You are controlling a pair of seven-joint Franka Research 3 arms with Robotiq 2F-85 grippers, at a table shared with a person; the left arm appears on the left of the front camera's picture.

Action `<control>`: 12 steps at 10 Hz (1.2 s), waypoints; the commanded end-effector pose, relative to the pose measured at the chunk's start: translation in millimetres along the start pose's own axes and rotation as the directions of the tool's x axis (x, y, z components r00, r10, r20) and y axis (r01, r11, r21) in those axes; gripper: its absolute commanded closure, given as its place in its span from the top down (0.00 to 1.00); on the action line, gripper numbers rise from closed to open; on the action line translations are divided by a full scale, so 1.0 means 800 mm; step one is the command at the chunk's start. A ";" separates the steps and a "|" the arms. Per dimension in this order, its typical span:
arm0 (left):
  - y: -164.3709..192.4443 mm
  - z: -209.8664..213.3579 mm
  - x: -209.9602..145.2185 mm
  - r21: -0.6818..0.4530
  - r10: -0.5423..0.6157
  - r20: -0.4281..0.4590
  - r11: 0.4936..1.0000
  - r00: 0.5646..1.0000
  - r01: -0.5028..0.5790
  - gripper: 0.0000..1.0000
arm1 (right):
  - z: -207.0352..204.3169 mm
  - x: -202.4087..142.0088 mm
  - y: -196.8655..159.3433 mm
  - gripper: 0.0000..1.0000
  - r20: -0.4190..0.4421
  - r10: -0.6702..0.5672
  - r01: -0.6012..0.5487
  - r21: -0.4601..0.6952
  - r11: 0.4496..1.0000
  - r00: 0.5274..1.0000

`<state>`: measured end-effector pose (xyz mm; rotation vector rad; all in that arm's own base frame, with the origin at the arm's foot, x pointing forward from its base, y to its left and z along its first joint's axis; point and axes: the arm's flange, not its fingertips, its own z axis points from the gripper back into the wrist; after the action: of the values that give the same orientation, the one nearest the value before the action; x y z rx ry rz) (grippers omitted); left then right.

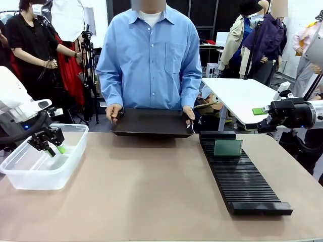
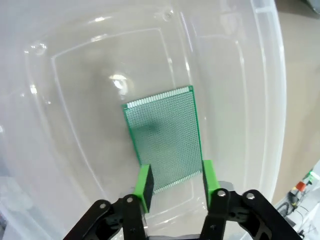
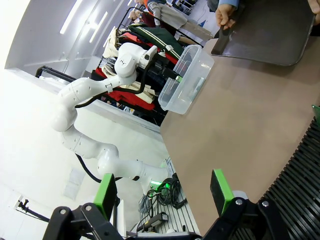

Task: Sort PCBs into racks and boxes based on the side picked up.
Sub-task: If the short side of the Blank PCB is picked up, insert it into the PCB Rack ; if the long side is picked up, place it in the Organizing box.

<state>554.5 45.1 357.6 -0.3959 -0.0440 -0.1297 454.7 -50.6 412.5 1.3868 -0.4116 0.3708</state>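
Counting two PCBs (image 2: 164, 139), one box (image 1: 30, 174)

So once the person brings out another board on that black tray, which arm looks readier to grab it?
Probably the right. Its gripper is open, empty and raised. The left gripper is down in the clear tub, jaws apart over a board lying there.
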 end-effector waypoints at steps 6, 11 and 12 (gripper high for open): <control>-0.033 0.047 -0.021 0.159 0.005 0.043 0.987 0.999 -0.012 1.00 | 0.002 0.004 0.001 1.00 -0.004 0.014 -0.014 -0.008 1.000 1.000; -0.031 0.053 -0.013 0.135 -0.012 0.035 0.991 0.999 0.007 1.00 | 0.002 0.004 0.001 1.00 -0.004 0.014 -0.014 -0.008 1.000 1.000; -0.031 0.053 -0.013 0.135 -0.012 0.035 0.991 0.999 0.007 1.00 | 0.002 0.004 0.001 1.00 -0.004 0.014 -0.014 -0.008 1.000 1.000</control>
<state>538.9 39.5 403.6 -0.2627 -0.0883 -0.1282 454.7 -50.6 412.5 1.3868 -0.4116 0.3708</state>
